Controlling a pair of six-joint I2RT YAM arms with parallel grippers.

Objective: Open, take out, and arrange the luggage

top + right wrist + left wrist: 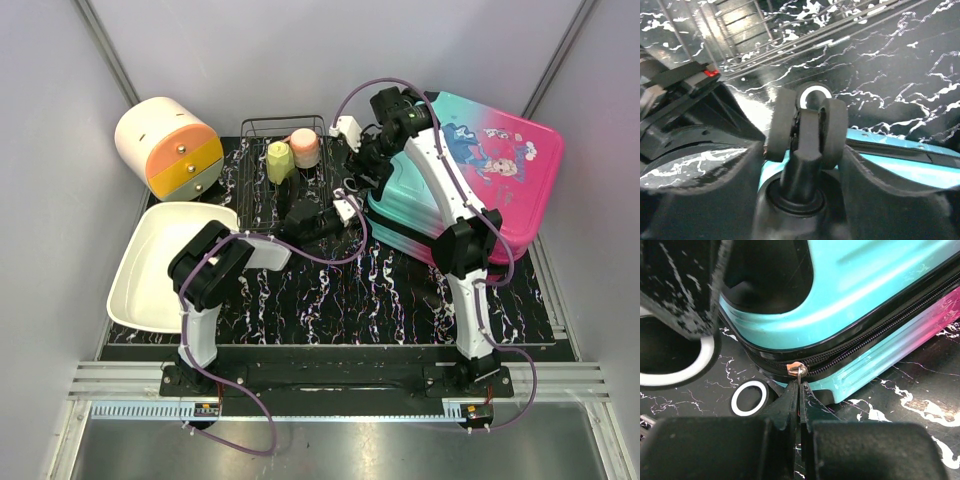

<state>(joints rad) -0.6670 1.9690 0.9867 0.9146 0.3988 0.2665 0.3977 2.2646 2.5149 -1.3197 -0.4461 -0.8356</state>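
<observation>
Luggage [520,195] closed, left hand [800,390] pinching zipper pull [799,371], right hand [805,147] astride wheel [785,117], grip unclear.

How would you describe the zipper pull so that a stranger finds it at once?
Find the big suitcase, pink fading to teal. Follow its black zipper round the teal end to the corner by a wheel. The pull is the silver ring under a copper slider, pinched by the left gripper.
</observation>
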